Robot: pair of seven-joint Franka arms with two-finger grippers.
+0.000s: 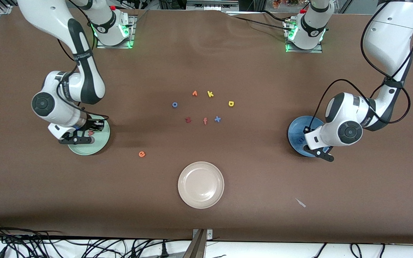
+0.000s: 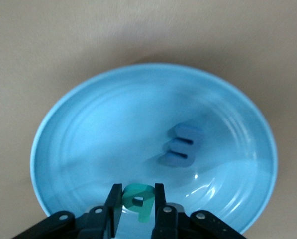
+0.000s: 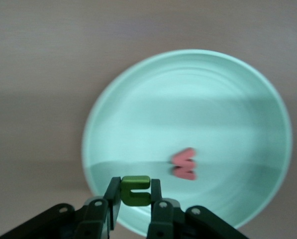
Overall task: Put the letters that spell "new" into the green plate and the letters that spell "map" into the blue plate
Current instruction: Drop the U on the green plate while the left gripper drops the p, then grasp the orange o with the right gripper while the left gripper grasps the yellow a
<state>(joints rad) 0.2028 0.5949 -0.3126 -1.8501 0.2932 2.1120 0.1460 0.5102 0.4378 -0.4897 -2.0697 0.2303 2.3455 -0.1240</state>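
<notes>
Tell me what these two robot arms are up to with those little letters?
They are sorting foam letters onto plates. The right gripper holds a green n over the green plate, where a pinkish-red w already lies. The left gripper has a teal p between its jaws over the blue plate, which holds a blue m. An orange e and a yellow letter wait on the table.
</notes>
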